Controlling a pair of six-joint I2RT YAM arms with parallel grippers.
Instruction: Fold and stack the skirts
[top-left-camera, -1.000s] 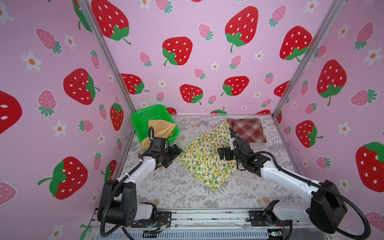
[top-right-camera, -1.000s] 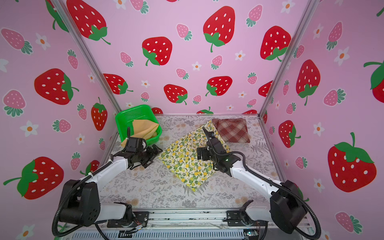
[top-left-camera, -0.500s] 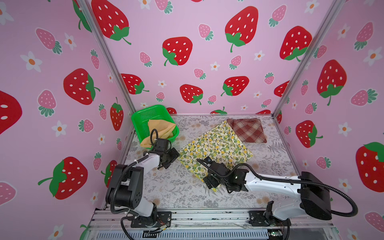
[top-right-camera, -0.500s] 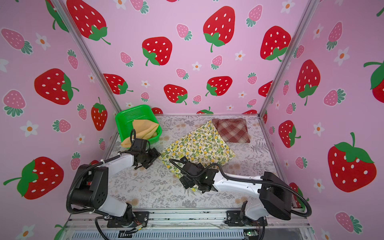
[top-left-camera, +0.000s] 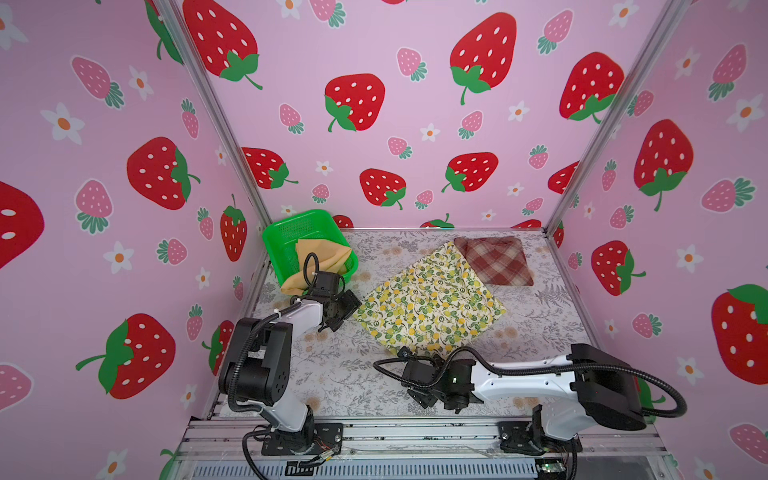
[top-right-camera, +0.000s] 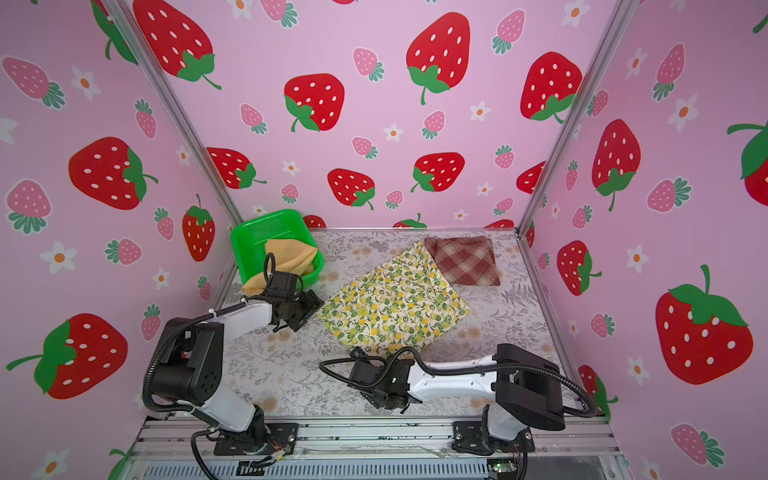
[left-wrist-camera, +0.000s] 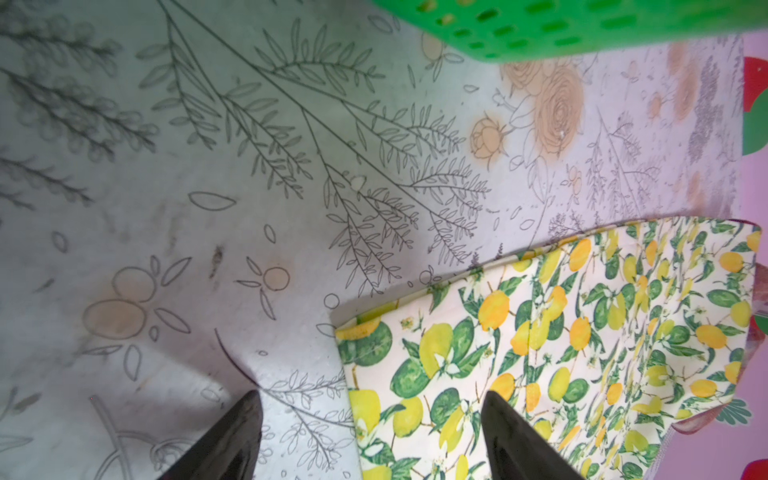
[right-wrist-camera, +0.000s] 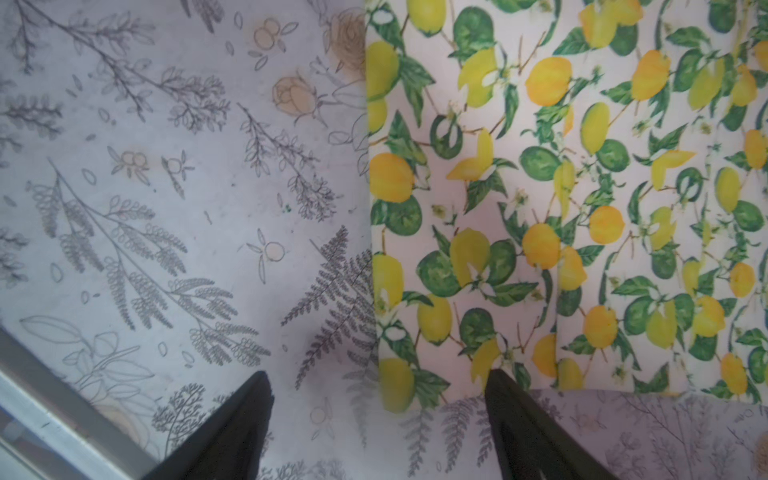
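Three skirts on view, none stacked. Mid-counter (top-left-camera: 353, 374), in both top views: lemon skirt (top-left-camera: 432, 303) (top-right-camera: 395, 307), spread flat as a diamond, one corner toward the back wall, one toward the front rail. Far right of the counter: plaid skirt (top-left-camera: 494, 259) (top-right-camera: 461, 259), folded into a flat rectangle, left edge right against the lemon skirt's far corner. Overlap or plain touch there: cannot tell. Far left corner: green basket (top-left-camera: 286, 232) (top-right-camera: 253, 237) with mustard skirt (top-left-camera: 320, 253) (top-right-camera: 286, 253) bunched inside, one end spilling over the near rim.

Low, just in front of the basket, at the lemon skirt's left corner: left arm (top-left-camera: 299, 316). On it, left jaws apart, clamped on nothing. In the left wrist view, fingertips (left-wrist-camera: 232, 432) either side of that corner of the lemon skirt (left-wrist-camera: 582, 353), one over bare counter, one over the print. Contact with cloth: cannot tell.

Stretched low across the front of the counter, reaching the skirt's near corner: right arm (top-left-camera: 523, 378). On it, right jaws apart as well, empty. In the right wrist view, near corner of the lemon skirt (right-wrist-camera: 561, 208) between the fingertips (right-wrist-camera: 523, 424), one over bare counter, one at the hem edge.
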